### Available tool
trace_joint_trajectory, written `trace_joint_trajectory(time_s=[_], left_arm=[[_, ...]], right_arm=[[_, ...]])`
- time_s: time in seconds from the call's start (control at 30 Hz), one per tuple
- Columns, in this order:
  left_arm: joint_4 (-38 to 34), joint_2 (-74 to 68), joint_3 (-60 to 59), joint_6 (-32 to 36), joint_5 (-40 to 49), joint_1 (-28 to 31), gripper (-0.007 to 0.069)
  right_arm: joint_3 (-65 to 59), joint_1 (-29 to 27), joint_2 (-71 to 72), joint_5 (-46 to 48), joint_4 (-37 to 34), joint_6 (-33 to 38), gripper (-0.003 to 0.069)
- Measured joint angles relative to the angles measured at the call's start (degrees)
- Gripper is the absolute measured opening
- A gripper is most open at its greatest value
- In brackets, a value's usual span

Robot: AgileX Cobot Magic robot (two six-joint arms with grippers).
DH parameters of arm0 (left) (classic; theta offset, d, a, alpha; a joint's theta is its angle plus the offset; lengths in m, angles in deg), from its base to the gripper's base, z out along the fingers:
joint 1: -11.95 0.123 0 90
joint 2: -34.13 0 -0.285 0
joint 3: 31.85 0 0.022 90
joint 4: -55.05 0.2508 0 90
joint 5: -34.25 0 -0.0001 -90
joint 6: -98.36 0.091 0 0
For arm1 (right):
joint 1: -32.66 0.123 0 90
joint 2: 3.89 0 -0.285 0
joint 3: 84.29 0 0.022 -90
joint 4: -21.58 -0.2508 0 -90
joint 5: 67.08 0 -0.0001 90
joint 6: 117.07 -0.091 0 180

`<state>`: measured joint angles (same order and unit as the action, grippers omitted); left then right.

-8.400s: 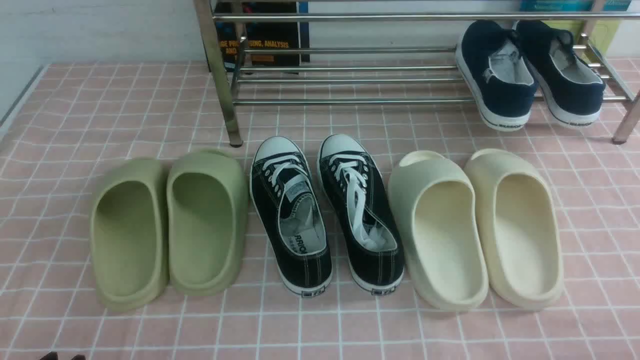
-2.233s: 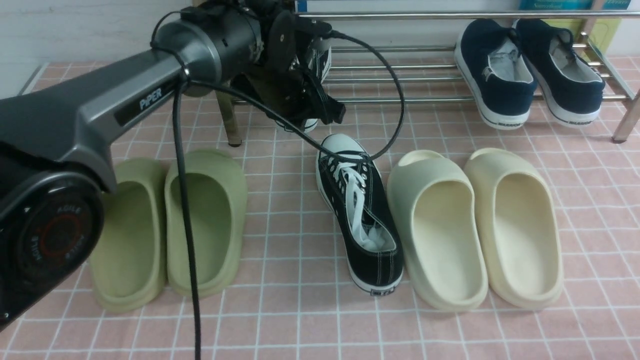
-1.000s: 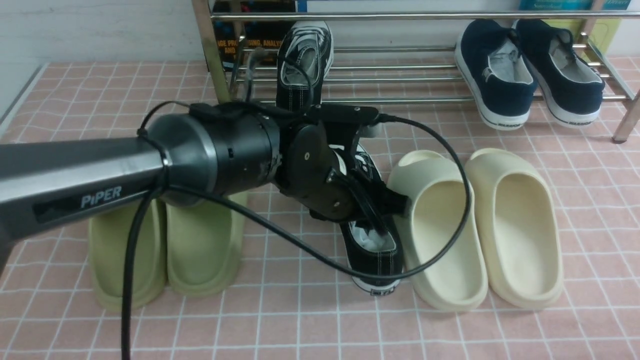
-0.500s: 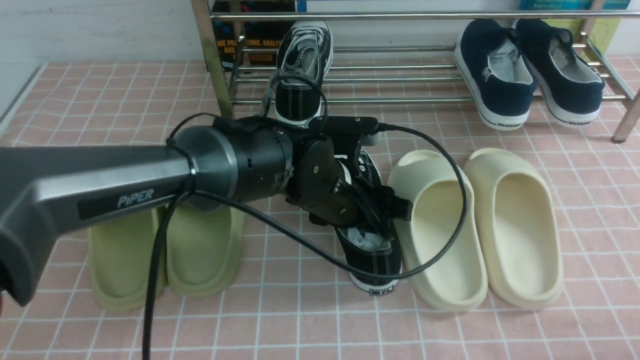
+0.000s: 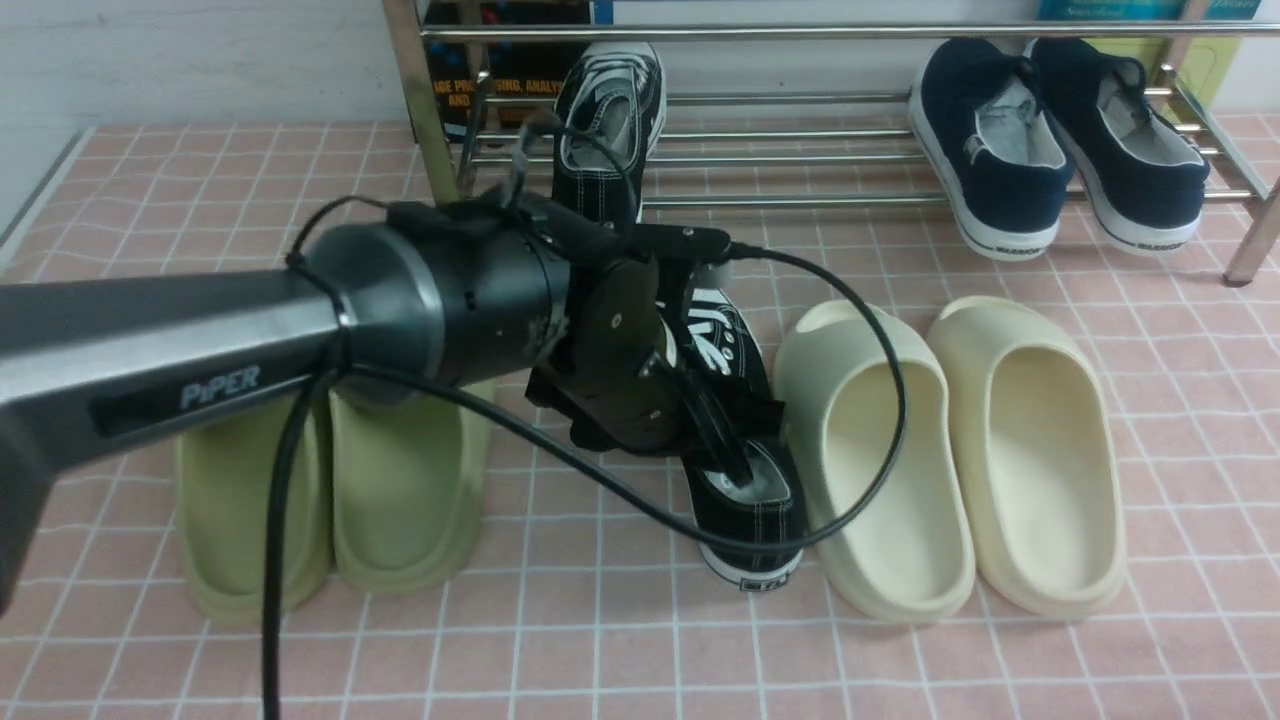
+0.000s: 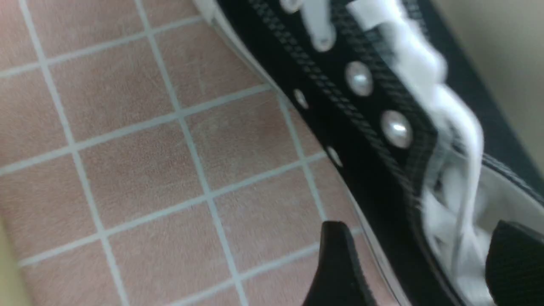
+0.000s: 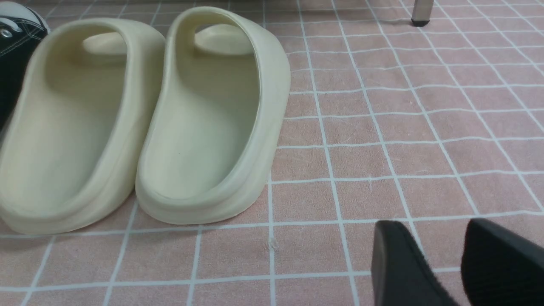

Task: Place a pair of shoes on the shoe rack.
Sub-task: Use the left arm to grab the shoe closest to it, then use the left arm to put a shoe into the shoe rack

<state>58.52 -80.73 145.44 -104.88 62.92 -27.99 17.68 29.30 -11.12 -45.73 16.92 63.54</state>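
at floor sneaker (image 5: 752, 530), left fingers (image 6: 340, 267) now straddle sidewall

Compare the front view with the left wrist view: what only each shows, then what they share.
Front only: the chrome bar shoe rack, one black canvas sneaker with white laces resting on it, and the navy slip-on shoes. Left wrist only: the left gripper open astride the side wall of the second black canvas sneaker. Both: that sneaker on the pink tiled floor cover.

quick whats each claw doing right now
Left claw: open, astride the side wall of the white-laced black canvas sneaker, not clamped.
Right claw: open, empty.
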Motion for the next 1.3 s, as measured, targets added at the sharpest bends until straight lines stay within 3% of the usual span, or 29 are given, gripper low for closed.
trace_joint_trajectory(time_s=[0.07, 0.2, 0.23, 0.37, 0.43, 0.73, 0.9, 1.3], left_arm=[[0.07, -1.03, 0.00, -0.41, -1.35, 0.00, 0.0467], [0.30, -4.28, 0.00, -1.21, -7.37, 0.00, 0.0344], [0.31, -4.38, 0.00, -1.21, -7.43, 0.00, 0.0344], [0.44, -4.02, -0.10, -1.73, -6.76, 0.92, 0.0084], [0.67, -3.10, -0.22, -1.81, -5.68, 1.32, 0.0041], [1.47, 0.86, 8.26, -0.01, 6.20, 3.14, 0.0030], [1.93, -1.41, 16.59, 0.83, 7.89, 4.27, 0.0030], [2.70, -22.36, 48.74, -2.71, 8.70, 7.59, 0.0031]], right_arm=[[0.00, 0.00, 0.00, 0.00, 0.00, 0.00, 0.0240], [0.00, 0.00, 0.00, 0.00, 0.05, 0.00, 0.0240], [0.00, 0.00, 0.00, 0.00, 0.05, 0.00, 0.0240], [0.00, 0.00, 0.00, 0.00, 0.00, 0.00, 0.0240], [0.00, 0.00, 0.00, 0.00, 0.00, 0.00, 0.0240], [0.00, 0.00, 0.00, 0.00, 0.00, 0.00, 0.0240], [0.00, 0.00, 0.00, 0.00, 0.00, 0.00, 0.0240], [0.00, 0.00, 0.00, 0.00, 0.00, 0.00, 0.0240]])
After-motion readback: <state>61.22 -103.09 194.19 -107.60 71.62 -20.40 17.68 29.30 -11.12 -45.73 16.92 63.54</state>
